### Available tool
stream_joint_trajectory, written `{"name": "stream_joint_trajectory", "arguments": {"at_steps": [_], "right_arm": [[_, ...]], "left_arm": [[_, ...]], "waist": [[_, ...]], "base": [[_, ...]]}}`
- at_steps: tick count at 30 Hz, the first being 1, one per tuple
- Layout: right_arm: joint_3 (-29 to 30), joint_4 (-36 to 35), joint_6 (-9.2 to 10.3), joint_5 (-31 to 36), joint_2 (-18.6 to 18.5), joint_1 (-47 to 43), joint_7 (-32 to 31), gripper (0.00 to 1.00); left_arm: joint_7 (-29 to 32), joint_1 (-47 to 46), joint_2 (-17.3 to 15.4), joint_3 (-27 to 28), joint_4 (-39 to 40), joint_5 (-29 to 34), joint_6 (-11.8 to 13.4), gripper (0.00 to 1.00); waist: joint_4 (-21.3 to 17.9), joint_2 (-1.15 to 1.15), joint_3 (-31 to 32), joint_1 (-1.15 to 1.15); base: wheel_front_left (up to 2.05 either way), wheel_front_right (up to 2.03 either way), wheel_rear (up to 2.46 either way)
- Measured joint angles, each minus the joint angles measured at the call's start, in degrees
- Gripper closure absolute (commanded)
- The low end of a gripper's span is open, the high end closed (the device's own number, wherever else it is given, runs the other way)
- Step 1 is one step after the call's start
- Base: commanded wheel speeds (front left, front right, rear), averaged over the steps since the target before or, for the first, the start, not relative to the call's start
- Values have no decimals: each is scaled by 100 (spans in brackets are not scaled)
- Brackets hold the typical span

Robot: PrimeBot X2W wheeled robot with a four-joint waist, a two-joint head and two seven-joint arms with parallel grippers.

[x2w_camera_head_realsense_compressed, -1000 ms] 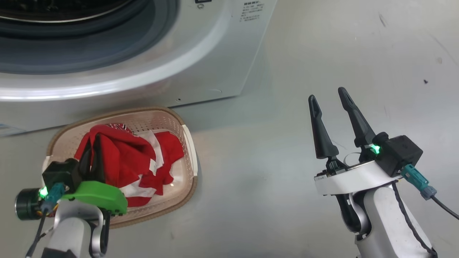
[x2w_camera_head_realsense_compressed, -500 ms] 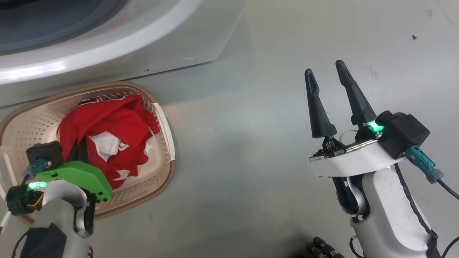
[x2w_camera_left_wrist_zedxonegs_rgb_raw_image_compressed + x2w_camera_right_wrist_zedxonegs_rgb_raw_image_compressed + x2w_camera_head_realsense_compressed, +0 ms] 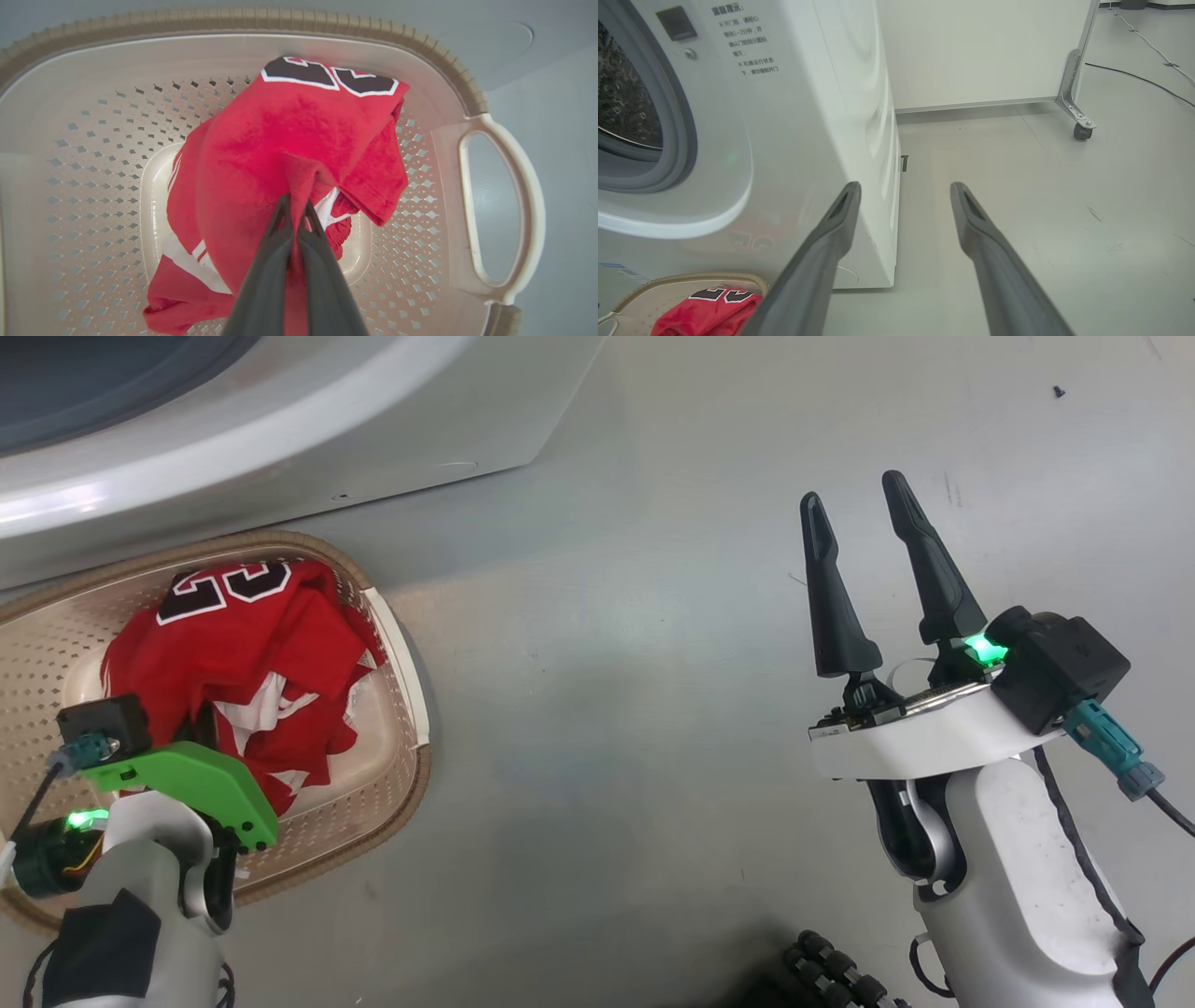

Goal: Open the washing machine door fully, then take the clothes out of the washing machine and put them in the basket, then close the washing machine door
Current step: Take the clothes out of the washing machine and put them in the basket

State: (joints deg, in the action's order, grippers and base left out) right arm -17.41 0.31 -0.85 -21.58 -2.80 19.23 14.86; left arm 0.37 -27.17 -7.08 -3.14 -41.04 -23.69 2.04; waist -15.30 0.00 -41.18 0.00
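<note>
The cream basket (image 3: 397, 653) (image 3: 472, 79) (image 3: 668, 280) stands on the floor right in front of the white washing machine (image 3: 280, 439) (image 3: 808, 116). Red clothes (image 3: 243, 644) (image 3: 299, 135) (image 3: 710, 312) with dark white-edged numbers hang into it. My left gripper (image 3: 294, 212) is shut on a fold of the red cloth, above the basket's middle. In the head view its fingers are partly visible beyond the green wrist cover. My right gripper (image 3: 854, 490) (image 3: 903, 186) is open and empty, held over bare floor to the right of the machine. The washing machine door is out of view; the drum opening (image 3: 626, 112) stands uncovered.
Grey floor (image 3: 635, 663) stretches to the right of the basket. A white panel on a castor foot (image 3: 1078, 116) stands behind the machine, with a cable (image 3: 1139, 79) on the floor beyond it.
The head camera has tilted down and turned, so washer and basket slid up and left. The red clothes have sunk lower into the basket, with the numbers now showing. The right gripper stays open.
</note>
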Motion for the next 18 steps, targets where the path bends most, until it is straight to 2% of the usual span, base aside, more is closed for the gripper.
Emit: {"name": "stream_joint_trajectory", "arguments": {"at_steps": [3, 5, 6, 7, 18], "right_arm": [[2, 12, 0, 1, 0, 38, 0, 0], [7, 42, 1, 5, 0, 41, 0, 0], [12, 52, 2, 10, 0, 41, 0, 0], [16, 63, 2, 11, 0, 41, 0, 0], [68, 219, 1, 86, 0, 40, 0, 0]], "left_arm": [[-1, -99, 14, -2, -186, -15, -69, 100], [-30, -129, 36, -19, -320, -44, -91, 60], [-52, -134, 49, -22, -368, -44, -111, 18], [-55, -142, 59, -24, -423, -44, -133, 0], [-664, -285, 74, -92, -666, 36, -188, 0]], "waist": [[16, 0, 9, 0], [29, 0, 38, 0], [37, 0, 57, 0], [47, 0, 75, 0], [142, 0, 380, 0]], "base": [[0, 0, 0], [0, 0, 0], [0, 0, 0], [0, 0, 0], [0, 0, 0]]}}
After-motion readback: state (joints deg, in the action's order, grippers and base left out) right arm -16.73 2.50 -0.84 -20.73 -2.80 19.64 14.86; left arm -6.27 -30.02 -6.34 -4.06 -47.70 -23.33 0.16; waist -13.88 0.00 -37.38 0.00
